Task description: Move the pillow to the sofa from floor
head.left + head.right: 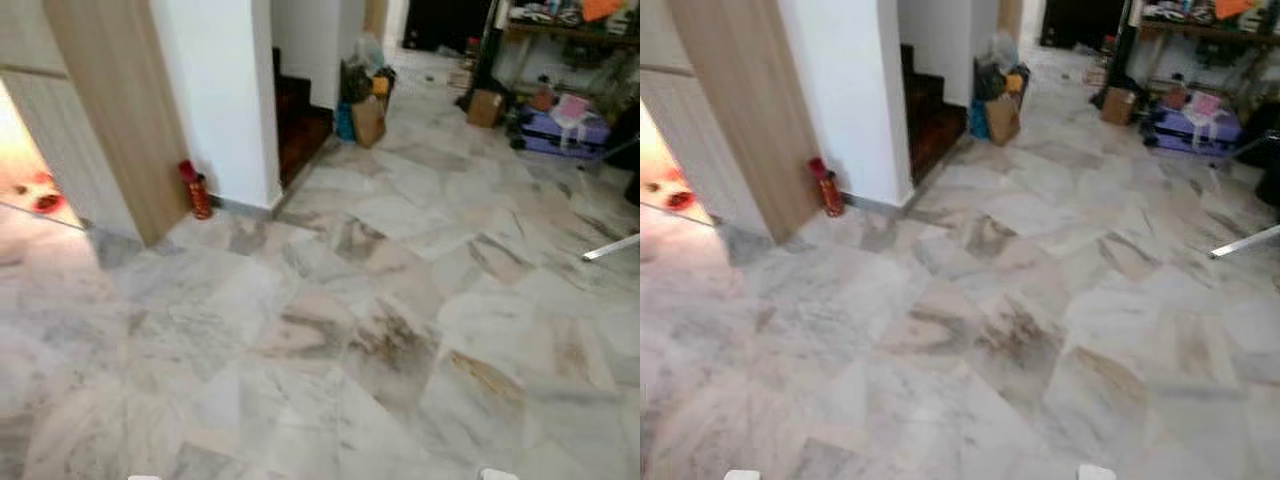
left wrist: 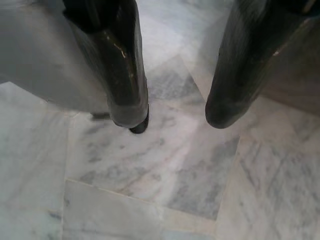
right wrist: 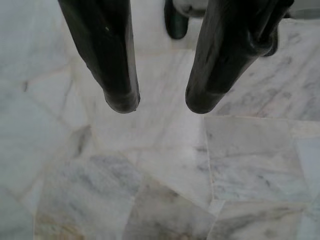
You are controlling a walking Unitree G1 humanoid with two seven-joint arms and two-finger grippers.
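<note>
A home: marble floor (image 1: 380, 330), dark stairs (image 1: 300, 120), cluttered bags (image 1: 365, 95).

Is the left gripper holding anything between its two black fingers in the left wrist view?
No, the left gripper is open, and between its fingers there is just bare marble floor.

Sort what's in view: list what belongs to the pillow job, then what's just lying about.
For the job:
left gripper, open, nothing held, over the marble floor
right gripper, open, nothing held

Lying about:
red bottle by the white wall
bags near the stairs
cardboard box
purple case
white bar
</note>
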